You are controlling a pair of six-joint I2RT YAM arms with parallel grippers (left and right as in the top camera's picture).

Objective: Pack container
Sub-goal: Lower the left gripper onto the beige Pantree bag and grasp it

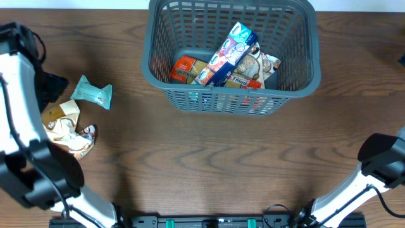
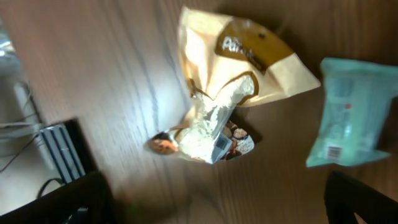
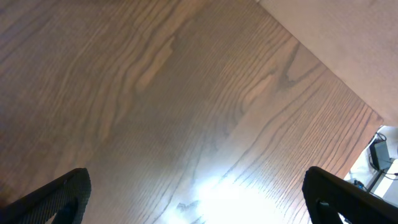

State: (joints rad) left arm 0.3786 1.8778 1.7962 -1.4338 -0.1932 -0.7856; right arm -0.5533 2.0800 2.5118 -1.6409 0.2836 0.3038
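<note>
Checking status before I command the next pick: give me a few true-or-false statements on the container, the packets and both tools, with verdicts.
1. The container holds several packets. True.
2. The teal packet lies inside the container. False: it lies on the table, left of the container.
3. The right tool grips a packet. False: it is open, with only bare table wood in its view.
4. The left tool is open and holds nothing. True.
</note>
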